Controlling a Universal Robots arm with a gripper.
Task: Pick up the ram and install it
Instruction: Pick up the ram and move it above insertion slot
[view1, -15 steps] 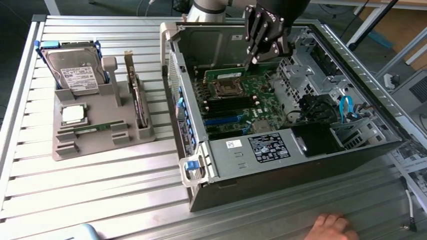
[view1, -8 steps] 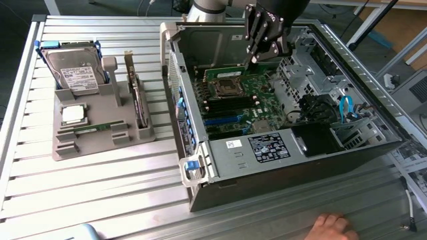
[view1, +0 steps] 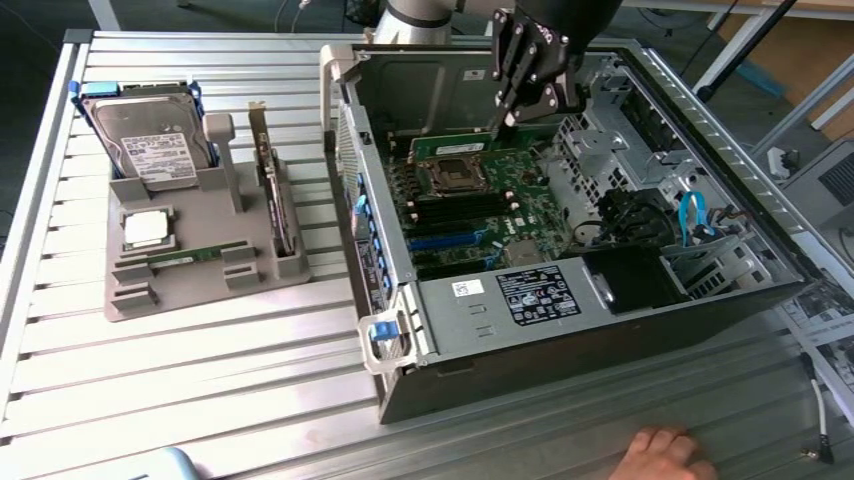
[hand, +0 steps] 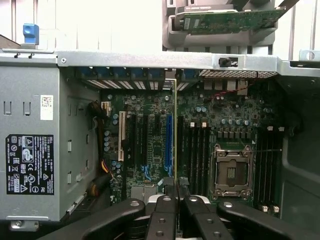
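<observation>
Currently the claw (view1: 507, 120) is pressed together on the ram (view1: 470, 147), pinching the thin stick over the motherboard (view1: 514, 205) inside the open computer case (view1: 534, 300). The ram looks light, stiff and fragile, so grip it by the bare board edges, not the chips. Count: one ram in the claw. At the exterior view's left, the grey fixture (view1: 200, 290) on the table (view1: 200, 380) holds one hard drive (view1: 154, 140), one processor chip (view1: 147, 228) and one upright card (view1: 274, 190).

Nothing could truly be read: the black label (hand: 29, 163) on the computer case (hand: 75, 65) bore white symbols and print too fine to make out, the white sticker (hand: 46, 107) above it looked blurred, and the hard drive (view1: 150, 145) showed illegible print
</observation>
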